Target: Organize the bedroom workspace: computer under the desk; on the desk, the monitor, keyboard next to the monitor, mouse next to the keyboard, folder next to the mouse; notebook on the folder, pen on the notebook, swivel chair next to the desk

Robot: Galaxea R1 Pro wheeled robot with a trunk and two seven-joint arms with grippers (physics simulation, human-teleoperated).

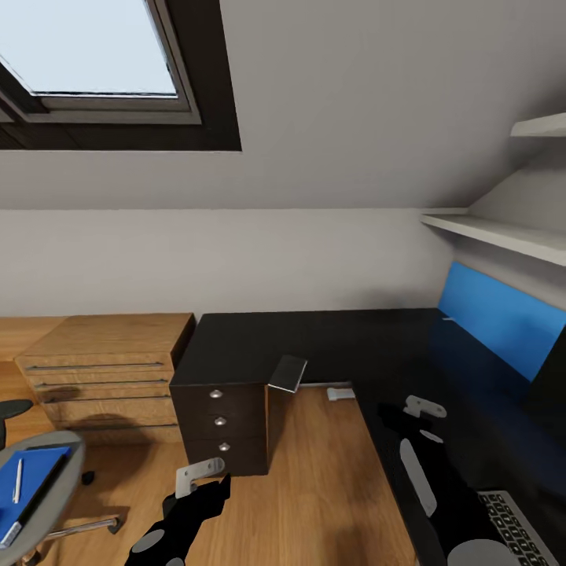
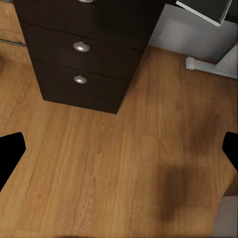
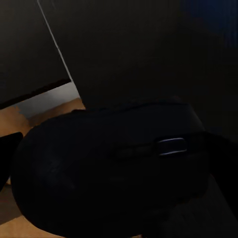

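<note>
The black mouse [image 3: 109, 173] sits close up between the fingers of my right gripper [image 3: 119, 163], which is shut on it. In the head view that gripper [image 1: 423, 409] hangs over the black-topped desk [image 1: 314, 338] near its inner corner. The keyboard [image 1: 519, 527] lies on the desk at the near right. A dark slab [image 1: 550, 377] cut by the frame edge looks like the monitor. The grey wall shows under the desk beside the drawer unit [image 1: 224, 424]. At the lower left, the swivel chair [image 1: 67, 479] carries the blue folder [image 1: 35, 475] with the pen [image 1: 17, 479] on it. My left gripper [image 1: 196, 472] is open over the floor.
A light wooden cabinet [image 1: 106, 369] stands left of the drawer unit [image 2: 79, 59]. Wooden floor [image 2: 119, 148] lies between the chair and the desk. White shelves [image 1: 503, 232] hang above the blue back panel [image 1: 495, 314]. A white desk foot [image 1: 339, 391] rests on the floor under the desk.
</note>
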